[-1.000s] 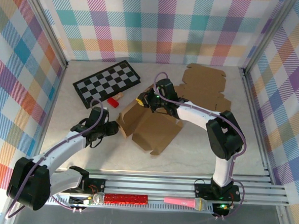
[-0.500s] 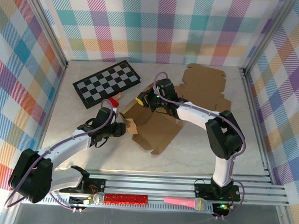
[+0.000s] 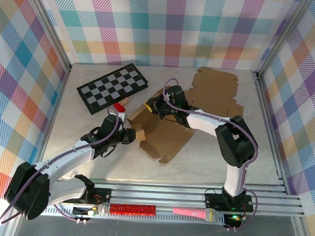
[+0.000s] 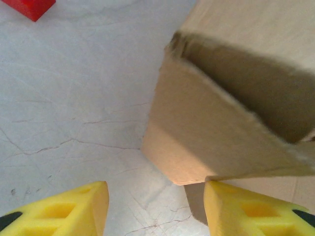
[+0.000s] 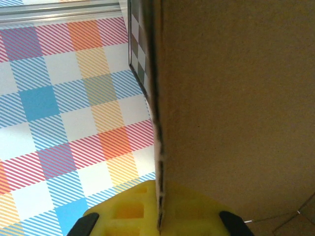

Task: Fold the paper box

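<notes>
Lying at the centre of the table, the box is brown cardboard, partly folded, with some flaps raised and its 5 o'clock panel flat.

Surface: a pale stone-look top with fine grey veins, seen closely in the left wrist view.

Enclosure: plaid walls at 9, 12 and 3 o'clock, metal posts at the corners, and a slotted metal rail along the 6 o'clock edge.

The right gripper sits at the box's 11 o'clock corner, clenched on an upright wall of it. In the right wrist view the cardboard edge runs down between the yellow fingers.

The left gripper sits at the box's 9 o'clock side, its fingers released and apart. A raised flap stands just ahead of them, its lower corner just beside one pad.

A chessboard lies at 10 o'clock, with a red block at its near edge. A second, flat cardboard blank lies at 1 o'clock.
</notes>
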